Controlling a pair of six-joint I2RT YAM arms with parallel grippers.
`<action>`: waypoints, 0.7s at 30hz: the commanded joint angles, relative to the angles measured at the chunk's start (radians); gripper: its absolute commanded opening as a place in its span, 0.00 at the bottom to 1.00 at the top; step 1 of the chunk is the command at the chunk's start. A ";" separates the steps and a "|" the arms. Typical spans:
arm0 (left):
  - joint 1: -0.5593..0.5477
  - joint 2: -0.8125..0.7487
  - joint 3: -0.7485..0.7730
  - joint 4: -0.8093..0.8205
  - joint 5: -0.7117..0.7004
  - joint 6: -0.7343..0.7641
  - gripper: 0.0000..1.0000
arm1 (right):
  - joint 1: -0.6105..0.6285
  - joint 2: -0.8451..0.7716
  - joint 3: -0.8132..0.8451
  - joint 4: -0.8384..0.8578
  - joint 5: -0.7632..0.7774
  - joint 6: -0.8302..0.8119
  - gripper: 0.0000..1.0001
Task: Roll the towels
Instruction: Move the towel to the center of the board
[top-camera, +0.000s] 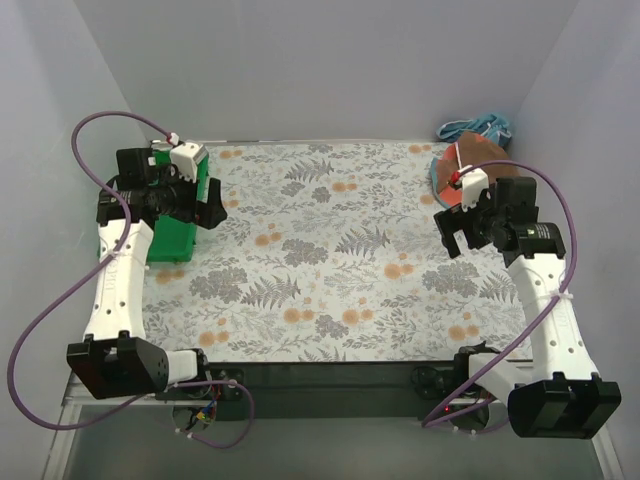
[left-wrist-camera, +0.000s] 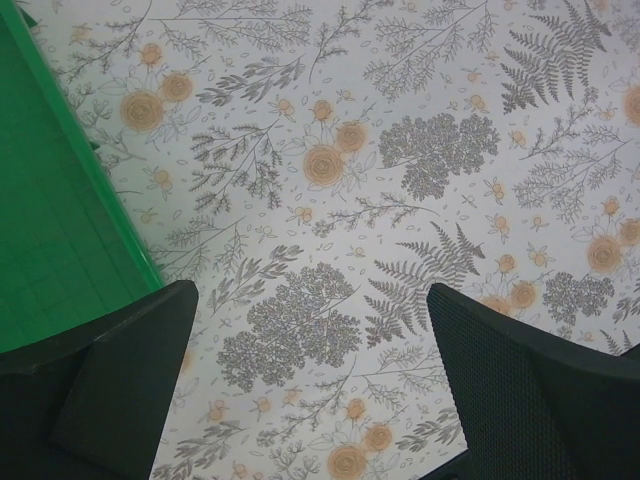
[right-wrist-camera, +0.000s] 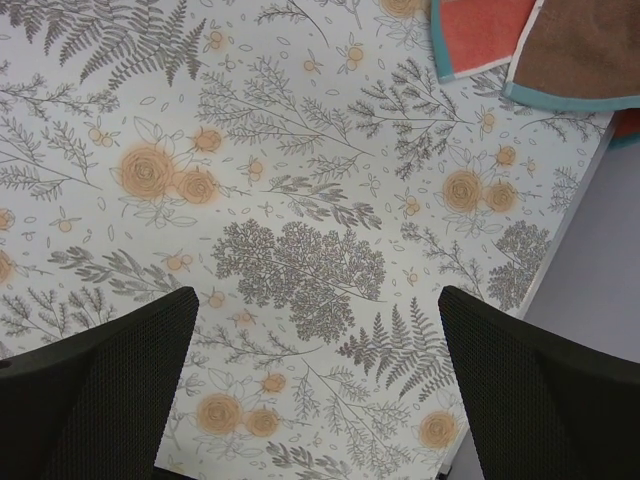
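Claws: left claw (top-camera: 212, 206) and right claw (top-camera: 455, 236) both wide open, holding nothing | rust-red towel (top-camera: 458, 172) lies at far right corner of surface (top-camera: 320, 235), near right claw | light blue towel (top-camera: 482, 126) bunched just behind it

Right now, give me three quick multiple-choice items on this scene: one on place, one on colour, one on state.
1. Where do the rust-red towel and the light blue towel lie?
A between the arm bases
B far right corner
C near left corner

2. The bin beside the left gripper is:
A yellow
B white
C green

3. The grippers are:
A both open, empty
B left shut on a towel
C right shut on a towel

Key:
1 B, the top view shows both towels there.
2 C, its wall is plain green in both views.
3 A, for the left and for the right gripper only the mat shows between wide jaws.
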 joint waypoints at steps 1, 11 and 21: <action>0.000 -0.024 0.021 0.030 -0.051 -0.012 0.98 | -0.005 0.059 0.054 0.016 0.048 -0.021 0.99; 0.002 0.039 0.075 0.034 -0.063 0.002 0.98 | -0.127 0.538 0.428 0.018 0.088 -0.047 0.99; 0.000 0.081 0.072 0.024 -0.100 0.017 0.98 | -0.159 0.948 0.790 0.018 0.071 -0.018 0.99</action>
